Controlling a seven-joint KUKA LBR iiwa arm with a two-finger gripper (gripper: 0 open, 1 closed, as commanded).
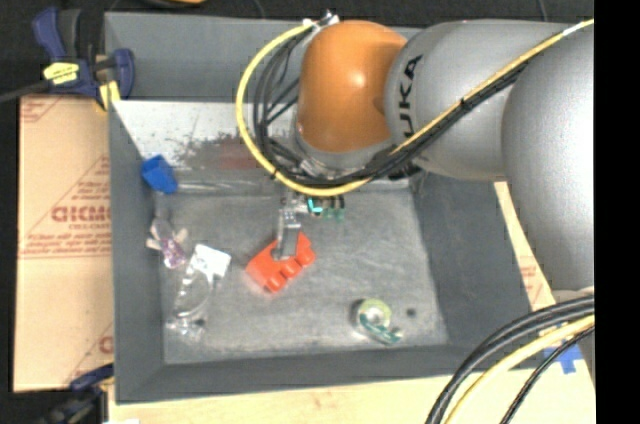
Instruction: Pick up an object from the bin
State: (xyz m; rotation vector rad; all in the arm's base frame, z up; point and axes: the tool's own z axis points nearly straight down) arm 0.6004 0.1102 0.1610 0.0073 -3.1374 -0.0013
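My gripper point(291, 228) reaches down from under the arm's orange cover near the middle of the bin. Its tip stands right at the upper edge of a red-orange plastic piece point(280, 265), blocky and lying flat on the bin floor. The view does not settle whether the gripper touches the piece or hovers just above it. Most of the gripper's body is hidden by the cover and cables.
A blue block point(158, 174) lies at the left near the back wall. Below it are a small pink-purple item point(168, 243) and a clear bag with a white label point(197, 278). A green-and-white round thing point(375, 320) sits at the front right.
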